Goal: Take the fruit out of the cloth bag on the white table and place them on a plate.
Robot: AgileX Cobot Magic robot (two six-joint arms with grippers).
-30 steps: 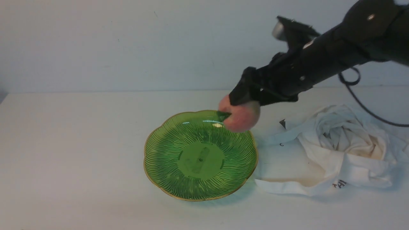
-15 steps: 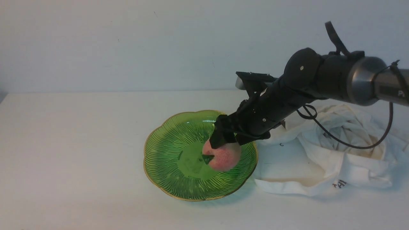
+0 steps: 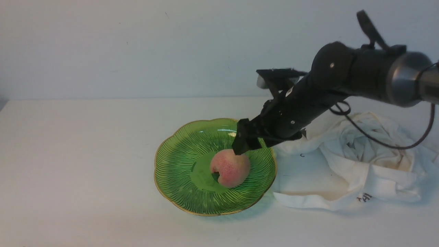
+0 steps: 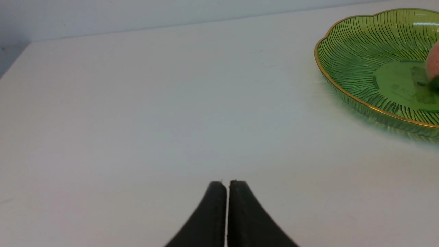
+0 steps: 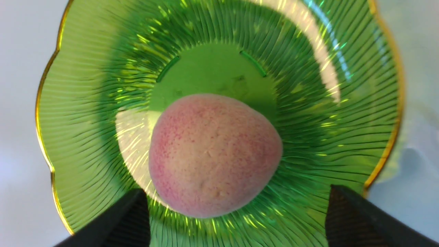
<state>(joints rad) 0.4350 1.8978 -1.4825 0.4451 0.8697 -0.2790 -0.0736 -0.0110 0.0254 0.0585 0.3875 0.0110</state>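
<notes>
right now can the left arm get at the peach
Likely not cleanly: the table between left gripper and plate is bare, but the open right gripper hangs just over the peach.

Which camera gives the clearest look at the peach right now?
Right wrist view: the peach sits large near the centre, unobstructed, between the fingers of the open right gripper. Front view shows it smaller on the plate; left wrist view catches only its edge.

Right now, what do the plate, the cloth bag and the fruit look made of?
The plate: likely glass, translucent glossy green, ribbed, gold rim, bright reflections. The cloth bag: soft matte white fabric, crumpled in folds. The fruit: matte, pink-speckled skin; real or imitation, I cannot tell.
</notes>
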